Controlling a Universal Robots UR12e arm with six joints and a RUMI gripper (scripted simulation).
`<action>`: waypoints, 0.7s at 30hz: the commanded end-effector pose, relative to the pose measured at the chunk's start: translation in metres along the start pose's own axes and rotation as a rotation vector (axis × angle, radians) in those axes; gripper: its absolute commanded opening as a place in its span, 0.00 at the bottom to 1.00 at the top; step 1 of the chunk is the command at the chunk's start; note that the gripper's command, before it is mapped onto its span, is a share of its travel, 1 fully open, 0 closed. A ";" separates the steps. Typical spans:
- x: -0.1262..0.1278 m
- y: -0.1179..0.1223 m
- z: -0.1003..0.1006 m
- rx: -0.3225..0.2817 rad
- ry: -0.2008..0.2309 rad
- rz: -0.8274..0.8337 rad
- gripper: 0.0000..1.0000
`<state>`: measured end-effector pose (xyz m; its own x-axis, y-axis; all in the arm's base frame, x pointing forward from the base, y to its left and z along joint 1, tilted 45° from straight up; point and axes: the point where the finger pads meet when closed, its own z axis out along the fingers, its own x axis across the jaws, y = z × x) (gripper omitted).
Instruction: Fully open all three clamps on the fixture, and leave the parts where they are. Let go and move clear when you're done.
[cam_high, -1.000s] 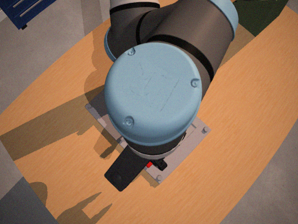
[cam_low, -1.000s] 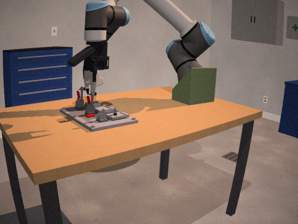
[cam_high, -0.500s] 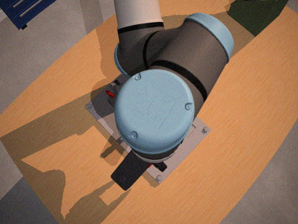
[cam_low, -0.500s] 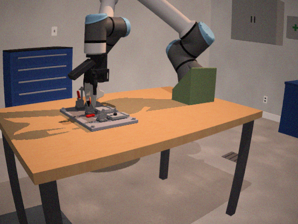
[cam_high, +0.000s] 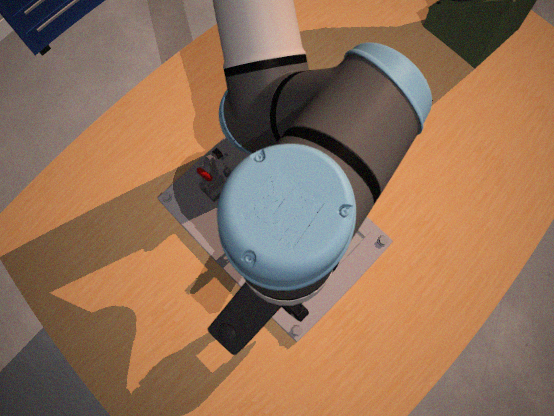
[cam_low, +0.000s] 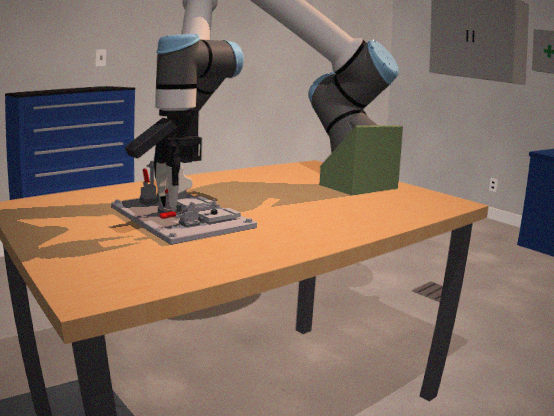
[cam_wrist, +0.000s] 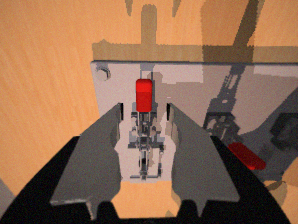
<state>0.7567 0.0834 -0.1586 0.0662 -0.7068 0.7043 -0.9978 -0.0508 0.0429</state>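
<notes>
Mostly hidden fixture (cam_high: 325, 300) (cam_low: 200, 234) (cam_wrist: 185, 85), hand (cam_low: 169, 207) (cam_wrist: 145, 104) partly obscured

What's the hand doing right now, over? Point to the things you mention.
Black-and-grey hand (cam_low: 168, 209) (cam_wrist: 145, 104) partly open, gripping nothing. Red-handled metal clamp (cam_wrist: 144, 95) between its fingers, handle lying flat. Nothing visibly blocking.

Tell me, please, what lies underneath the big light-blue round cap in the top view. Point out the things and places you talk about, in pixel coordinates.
Below the light-blue round cap (cam_high: 286, 215), the grey metal fixture plate (cam_high: 327, 295) pokes out; whatever its middle carries is hidden.

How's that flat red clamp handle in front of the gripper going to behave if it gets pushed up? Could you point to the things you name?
The red handle (cam_low: 168, 215) (cam_wrist: 144, 96) looks stiff, and will probably swing rather than slide, since linkage joins it to the plate.
</notes>
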 end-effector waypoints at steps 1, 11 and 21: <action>-0.001 0.001 0.001 0.000 0.001 -0.001 0.28; -0.002 0.002 0.003 -0.002 0.001 -0.003 0.28; -0.002 0.002 0.003 -0.002 0.001 -0.003 0.28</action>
<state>0.7562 0.0832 -0.1604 0.0678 -0.7064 0.7045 -0.9977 -0.0519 0.0440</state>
